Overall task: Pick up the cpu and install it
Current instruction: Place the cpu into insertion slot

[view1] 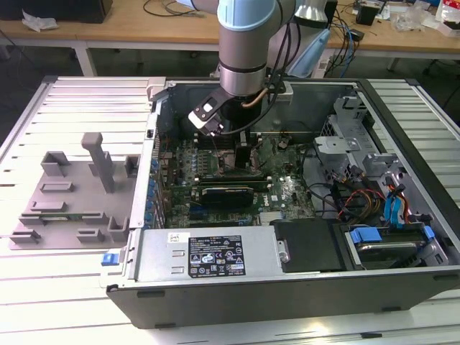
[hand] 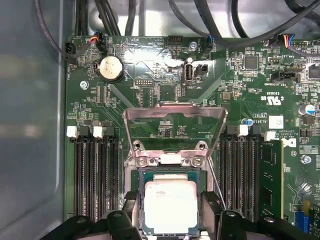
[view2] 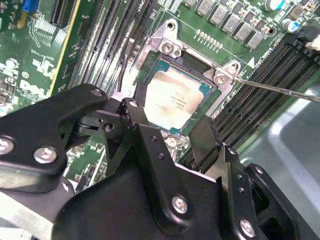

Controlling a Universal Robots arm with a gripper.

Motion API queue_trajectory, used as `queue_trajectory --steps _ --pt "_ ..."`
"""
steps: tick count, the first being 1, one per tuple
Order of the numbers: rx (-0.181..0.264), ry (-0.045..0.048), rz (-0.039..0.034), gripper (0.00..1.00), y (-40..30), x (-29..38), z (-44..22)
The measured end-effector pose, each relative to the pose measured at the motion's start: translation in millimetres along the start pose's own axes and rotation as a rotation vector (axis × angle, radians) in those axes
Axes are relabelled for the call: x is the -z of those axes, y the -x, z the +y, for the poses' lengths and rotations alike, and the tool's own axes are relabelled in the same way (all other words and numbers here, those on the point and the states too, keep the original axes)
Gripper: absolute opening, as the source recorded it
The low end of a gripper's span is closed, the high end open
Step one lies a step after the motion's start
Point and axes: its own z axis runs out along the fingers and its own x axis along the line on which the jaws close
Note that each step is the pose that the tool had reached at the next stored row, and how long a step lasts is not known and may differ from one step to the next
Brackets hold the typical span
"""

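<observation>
The cpu [view2: 175, 100] [hand: 170, 205], a flat square chip with a shiny silver top, lies level in the motherboard's socket [hand: 141, 172]. My gripper [view2: 170, 120] [hand: 170, 200] is directly over it. One black finger [view2: 134, 111] sits near one edge of the chip and the other finger [view2: 206, 134] near the opposite edge, not shut on the cpu. The socket's metal load plate [hand: 175, 112] stands flipped open behind the chip. In the exterior view the arm reaches down into the open computer case, with the gripper [view1: 241, 154] low over the board.
A thin metal socket lever [view2: 270, 87] sticks out beside the socket. Memory slots [hand: 95, 175] flank it, one holding a module [hand: 270, 175]. Cables [hand: 115, 20] hang above the board. A grey plastic tray [view1: 72, 201] lies outside the case [view1: 215, 295], on the exterior view's left.
</observation>
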Motion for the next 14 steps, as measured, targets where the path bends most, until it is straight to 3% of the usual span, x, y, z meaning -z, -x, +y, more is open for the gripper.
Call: queue_trajectory --steps 5,13,14 --pt "0.000 -0.0002 -0.0002 0.60 0.1 0.6 0.0" --pt "0.000 -0.0002 -0.0003 0.11 0.1 1.5 0.0" --pt "0.000 -0.0002 -0.0003 0.11 0.1 1.6 0.0"
